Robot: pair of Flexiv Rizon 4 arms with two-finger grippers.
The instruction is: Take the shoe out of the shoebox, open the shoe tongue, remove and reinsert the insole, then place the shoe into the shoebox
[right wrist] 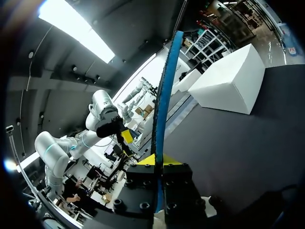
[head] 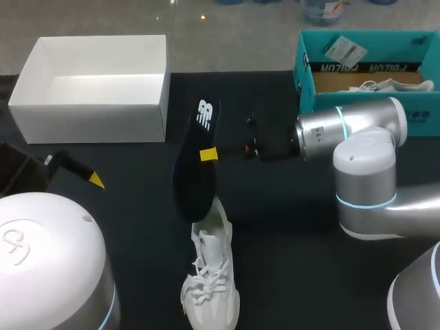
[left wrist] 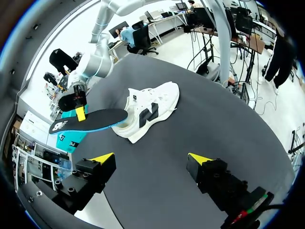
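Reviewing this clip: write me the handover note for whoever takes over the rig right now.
Left end effector: open, empty, above bare table short of the shoe.
Right end effector: shut on the insole, held up off the table with its lower end at the shoe's opening.
The shoe stands on the table. The white box is empty, at the far left.
Done: shoe out of the box, insole fully out.
Left: I cannot tell whether the insole is coming out or going back in. Seat it fully, then put the shoe in the box.
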